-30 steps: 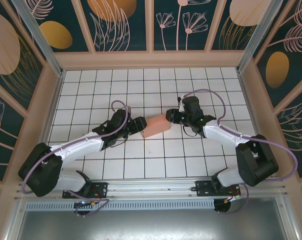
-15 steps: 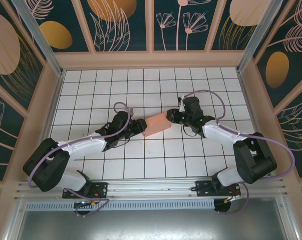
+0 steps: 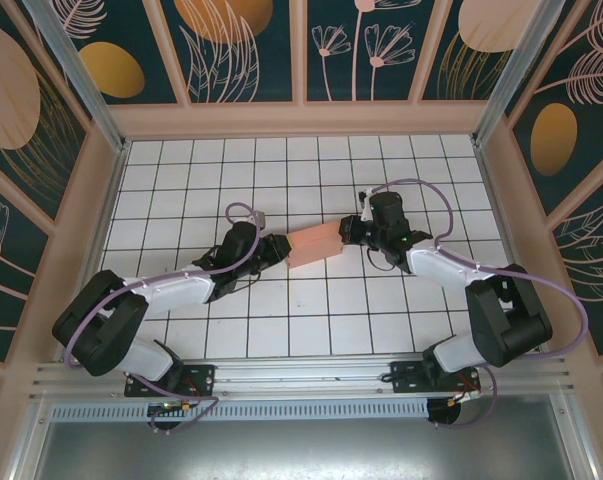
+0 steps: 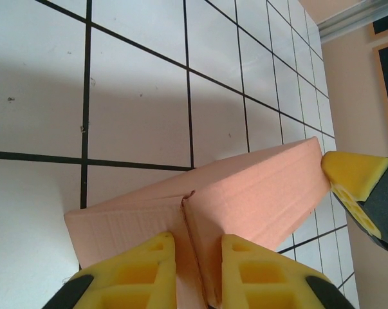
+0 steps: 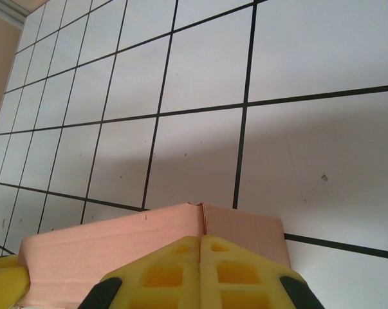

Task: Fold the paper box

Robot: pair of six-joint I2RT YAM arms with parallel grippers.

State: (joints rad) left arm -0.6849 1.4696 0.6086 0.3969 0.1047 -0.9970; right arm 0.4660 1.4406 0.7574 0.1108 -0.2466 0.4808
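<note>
Your left gripper (image 3: 278, 250) has its two yellow fingers (image 4: 156, 261) drawn close, a narrow slot between them. That slot is filled with salmon card, so the gripper is clamped on the near end of the paper box (image 3: 313, 244). In the left wrist view the paper box (image 4: 258, 193) runs straight out ahead of the left gripper (image 4: 190, 243) as a long, low block lying on the white tiled table (image 4: 136, 109). A crease or seam in the box leads back into the gap between the fingers. At the far end of the box from this hand you can see a yellow finger of your right gripper (image 4: 354, 187) touching the corner. Your right gripper (image 3: 349, 232) faces the opposite end of the box. In the right wrist view its fingers (image 5: 171, 267) are pressed together with no gap showing, and the right gripper (image 5: 200, 241) has its tips against the top edge of the paper box (image 5: 110, 248), right at a seam. Whether a sliver of card is pinched there, you cannot tell. The box lies directly between your two hands, each just at one end.
</note>
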